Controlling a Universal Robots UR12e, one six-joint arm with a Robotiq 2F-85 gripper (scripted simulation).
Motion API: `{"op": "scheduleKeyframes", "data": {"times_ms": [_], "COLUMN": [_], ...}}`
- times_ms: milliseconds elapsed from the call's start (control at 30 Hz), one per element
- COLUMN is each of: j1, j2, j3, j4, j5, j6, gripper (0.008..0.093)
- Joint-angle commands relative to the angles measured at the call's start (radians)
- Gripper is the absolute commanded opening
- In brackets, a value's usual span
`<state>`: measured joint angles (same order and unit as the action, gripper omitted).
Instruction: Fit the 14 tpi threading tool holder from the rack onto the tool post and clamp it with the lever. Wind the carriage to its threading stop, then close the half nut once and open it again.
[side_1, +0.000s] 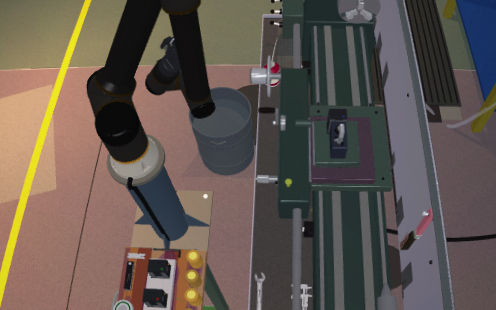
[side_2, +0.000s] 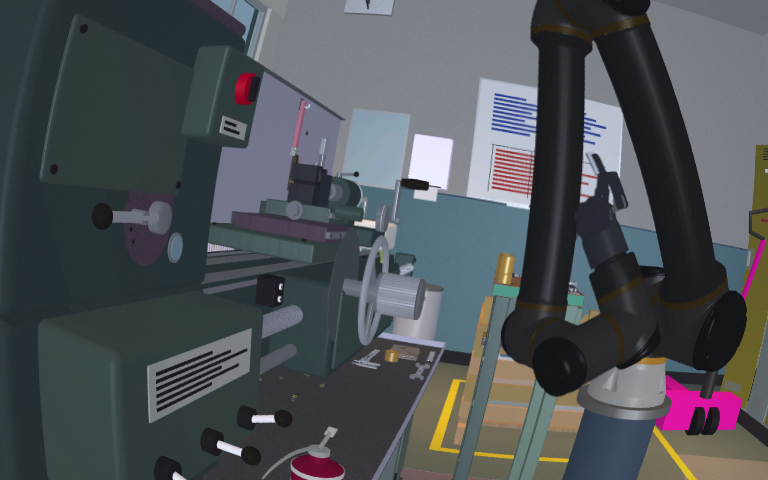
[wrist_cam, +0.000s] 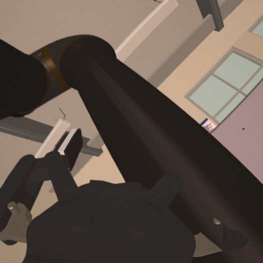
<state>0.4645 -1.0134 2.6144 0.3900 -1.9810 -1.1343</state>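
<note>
The tool holder rack is on a stand by my base; a pink bar and a dark block hang on the lathe's back panel. The dark tool post with its pale lever stands on the carriage's cross slide, and the carriage handwheel is on the apron front. My gripper is open and holds nothing; it points upward between my own arm links, well away from the lathe on the floor side.
A grey bin stands on the floor between my base and the lathe. A rack with dark tool holders sits on a stand by my base. Wrenches and a red oil can lie on the lathe's front tray.
</note>
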Motion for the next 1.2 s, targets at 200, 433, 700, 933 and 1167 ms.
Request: {"op": "scheduleKeyframes", "data": {"times_ms": [200, 433, 700, 933, 1167], "j1": [0.020, 0.037, 0.054, 0.064, 0.071], "j2": [0.082, 0.155, 0.222, 0.266, 0.297], "j3": [0.029, 0.055, 0.079, 0.094, 0.105], "j4": [0.181, 0.341, 0.488, 0.584, 0.650], "j5": [-0.034, -0.063, -0.091, -0.109, -0.121], "j6": [-0.111, -0.209, -0.299, -0.358, -0.399], "gripper": [0.0880, 0.0880, 0.0880, 0.0880, 0.0880]}}
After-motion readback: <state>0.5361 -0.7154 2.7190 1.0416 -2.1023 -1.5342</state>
